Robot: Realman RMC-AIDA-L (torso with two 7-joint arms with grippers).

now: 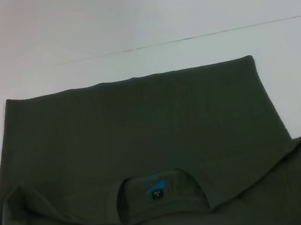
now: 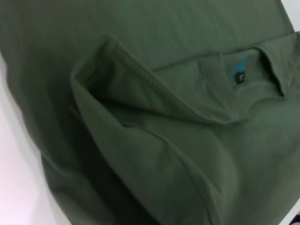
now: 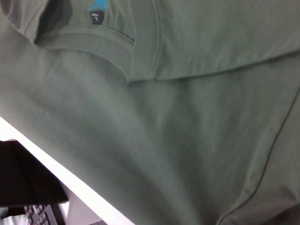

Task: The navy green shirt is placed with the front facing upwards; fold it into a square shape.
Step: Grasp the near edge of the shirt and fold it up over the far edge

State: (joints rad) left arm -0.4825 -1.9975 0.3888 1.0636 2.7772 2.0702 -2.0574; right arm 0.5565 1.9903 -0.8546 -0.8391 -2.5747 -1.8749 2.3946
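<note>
Neither claw shows, so I cannot tell their state. Nearest the robot, the navy green shirt [image 1: 145,148] lies on the white tabletop [image 1: 135,22], its collar [image 1: 161,194] and small dark label [image 1: 158,194] near, possibly folded. Smooth the far edge flat before folding again.

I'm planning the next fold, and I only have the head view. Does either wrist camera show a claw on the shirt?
Observer: No. Both wrist views show the navy green shirt, no claw.
Operator: Is the cloth flat left of the collar?
Observer: No. The left wrist view shows a hemmed edge folded over and raised, with a shadowed gap beneath it.
Operator: And the near right side?
Observer: In the right wrist view the shirt stops just short of the table edge, leaving a bare white strip. A keyboard shows beyond that edge.
</note>
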